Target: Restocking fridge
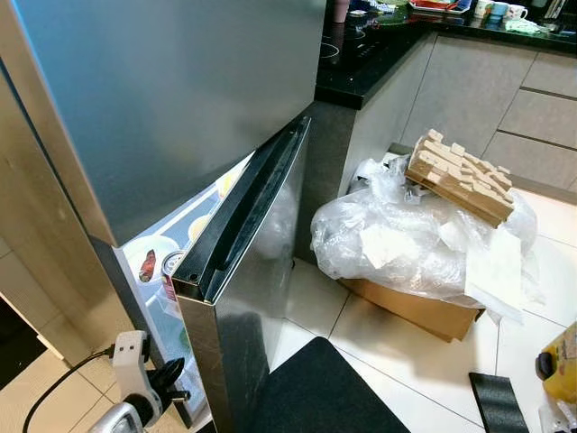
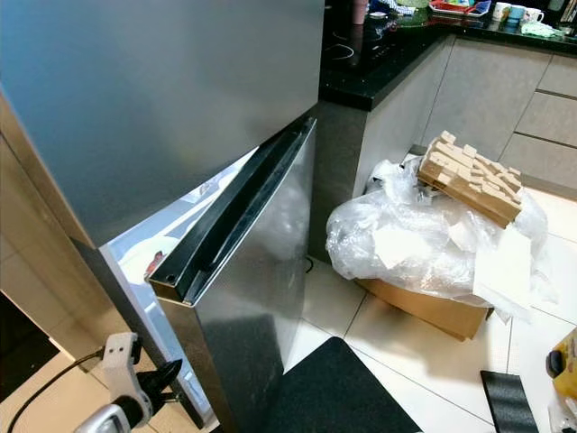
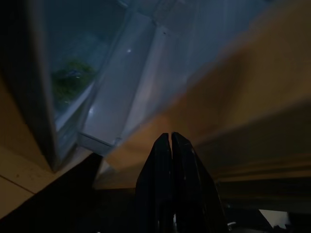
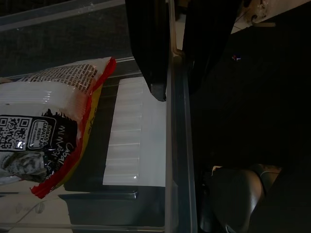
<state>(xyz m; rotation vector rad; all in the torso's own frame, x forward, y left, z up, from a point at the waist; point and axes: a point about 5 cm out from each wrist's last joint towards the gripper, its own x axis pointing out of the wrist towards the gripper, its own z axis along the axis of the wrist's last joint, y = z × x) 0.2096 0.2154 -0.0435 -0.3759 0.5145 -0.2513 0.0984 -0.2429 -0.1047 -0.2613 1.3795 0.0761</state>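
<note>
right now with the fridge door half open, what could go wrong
The lower fridge door is only partly open, so anything carried in could catch its edge. The left gripper, shut, sits low beside that door and might knock it. The plastic-covered box crowds the floor, a likely snag if the door swings wider.

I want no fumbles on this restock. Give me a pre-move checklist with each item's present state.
1. Lower fridge door open: ok, it stands ajar with lit shelves showing behind it.
2. Left claw free: ok, fingers shut on nothing, low beside the fridge.
3. Right claw ready: ok, open, fingers astride the clear bin wall.
4. Item to stock at hand: ok, a red-edged white food packet lies in the bin.
5. Shelf space inside: cannot tell, the door hides most of the interior.
6. Floor to the right: not ok, a cardboard box heaped with plastic wrap stands close.
</note>
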